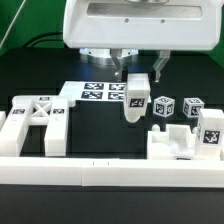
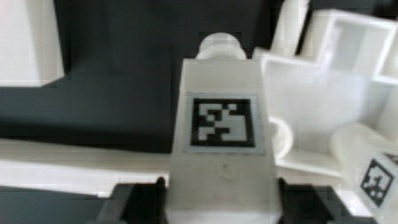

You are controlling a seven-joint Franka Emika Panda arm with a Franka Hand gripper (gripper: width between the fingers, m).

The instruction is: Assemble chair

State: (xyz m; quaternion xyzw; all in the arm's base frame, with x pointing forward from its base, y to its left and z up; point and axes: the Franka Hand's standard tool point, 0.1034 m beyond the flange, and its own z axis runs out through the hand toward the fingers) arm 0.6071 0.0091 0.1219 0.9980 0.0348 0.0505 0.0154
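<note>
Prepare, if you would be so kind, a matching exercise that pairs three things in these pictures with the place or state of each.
Things:
1. chair leg
2. X-braced panel
3. marker board

Places or states:
A. lying flat, printed with several tags
B. clamped between the fingers of the tool
C. at the exterior view's left

Pairs: 1-B, 2-C, 3-A.

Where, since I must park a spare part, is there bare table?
The widest bare patch lies between the X-braced panel and the blocky white part, in front of the marker board, behind the front rail. The exterior view's right is crowded with loose parts; the gripper holds a leg beside them.
</note>
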